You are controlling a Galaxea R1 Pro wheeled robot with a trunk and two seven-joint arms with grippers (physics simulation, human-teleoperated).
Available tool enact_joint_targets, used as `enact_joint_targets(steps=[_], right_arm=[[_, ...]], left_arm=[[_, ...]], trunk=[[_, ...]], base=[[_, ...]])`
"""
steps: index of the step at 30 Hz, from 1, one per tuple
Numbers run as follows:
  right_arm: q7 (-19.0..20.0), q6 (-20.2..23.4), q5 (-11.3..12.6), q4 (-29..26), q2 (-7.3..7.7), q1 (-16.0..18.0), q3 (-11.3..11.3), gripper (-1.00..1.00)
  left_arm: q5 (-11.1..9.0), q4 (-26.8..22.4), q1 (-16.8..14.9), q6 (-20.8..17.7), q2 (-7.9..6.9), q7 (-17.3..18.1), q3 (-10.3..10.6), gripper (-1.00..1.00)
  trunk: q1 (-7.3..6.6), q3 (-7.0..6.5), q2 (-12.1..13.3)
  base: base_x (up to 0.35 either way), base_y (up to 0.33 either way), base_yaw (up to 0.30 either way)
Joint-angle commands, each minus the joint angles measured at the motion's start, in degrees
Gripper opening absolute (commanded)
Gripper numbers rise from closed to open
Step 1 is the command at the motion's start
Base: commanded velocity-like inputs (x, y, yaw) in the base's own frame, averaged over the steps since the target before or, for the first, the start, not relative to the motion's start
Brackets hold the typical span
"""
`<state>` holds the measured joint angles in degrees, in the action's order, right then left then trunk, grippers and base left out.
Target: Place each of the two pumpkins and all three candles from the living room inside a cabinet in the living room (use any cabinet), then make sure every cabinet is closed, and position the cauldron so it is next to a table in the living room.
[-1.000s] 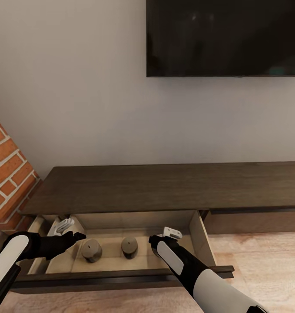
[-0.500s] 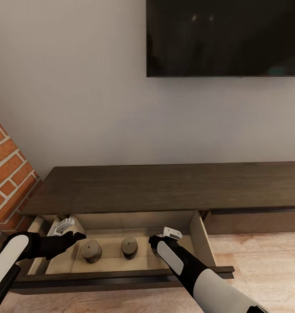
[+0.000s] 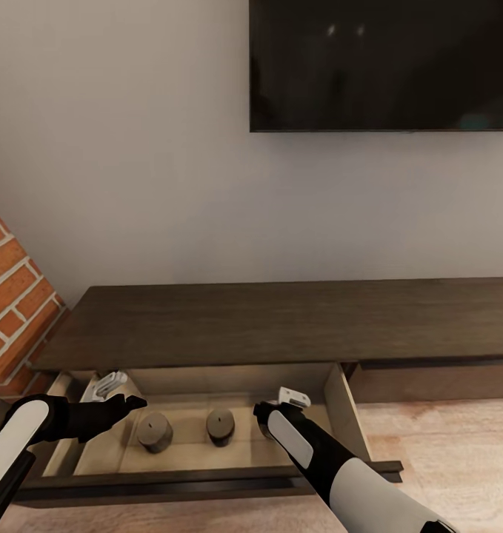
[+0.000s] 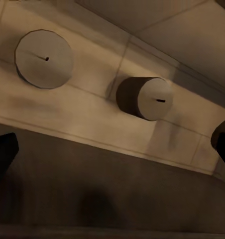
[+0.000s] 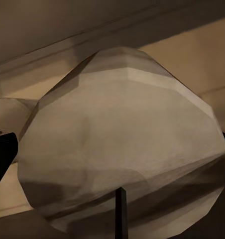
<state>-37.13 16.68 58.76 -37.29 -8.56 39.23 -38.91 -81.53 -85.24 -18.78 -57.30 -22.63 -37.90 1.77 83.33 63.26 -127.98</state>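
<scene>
Candles sit in the cabinet's [image 3: 281, 318] pulled-out drawer [image 3: 207, 443]: two stand upright on its pale floor, the left candle [image 3: 154, 431] and the middle candle [image 3: 221, 426], a little apart. The left gripper [image 3: 124, 402] hovers just beside the left candle, fingers spread wide with nothing between them. The right gripper [image 3: 270, 414] reaches into the drawer right of the middle candle; in its wrist view the third candle [image 5: 122, 159] looms very close between its fingers, but whether they grip it I cannot tell.
</scene>
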Motion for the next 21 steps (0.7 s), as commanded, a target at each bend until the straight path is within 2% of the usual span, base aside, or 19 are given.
enact_joint_targets(steps=[1, 3, 9, 21], right_arm=[[-0.37, 0.23, 0.2, 0.21, 0.02, 0.06, -0.21, -1.0], [-0.33, 0.39, 0.37, 1.51, -0.03, 0.06, -0.19, -1.0], [-0.27, 1.86, 2.85, 2.85, -0.05, 0.06, -0.12, -1.0], [-0.23, 1.95, 3.11, 2.92, -0.06, 0.06, -0.12, -1.0]], left_arm=[[-0.56, -0.05, -0.04, 0.0, -0.04, -0.6, 0.07, 1.0], [-0.56, -0.07, -0.03, 0.0, -0.04, -0.6, 0.07, 1.0], [-0.56, -0.07, -0.03, -0.01, -0.05, -0.6, 0.07, 1.0], [-0.56, -0.72, 0.05, 0.0, -0.02, -0.6, 0.16, 1.0]], trunk=[[-0.01, 0.05, -0.02], [-0.01, 0.05, -0.02], [-0.01, 0.05, -0.02], [-0.01, 0.05, -0.02]], base=[[0.059, 0.0, 0.0], [0.056, 0.0, 0.0], [0.01, 0.0, 0.0], [0.024, 0.0, 0.0]])
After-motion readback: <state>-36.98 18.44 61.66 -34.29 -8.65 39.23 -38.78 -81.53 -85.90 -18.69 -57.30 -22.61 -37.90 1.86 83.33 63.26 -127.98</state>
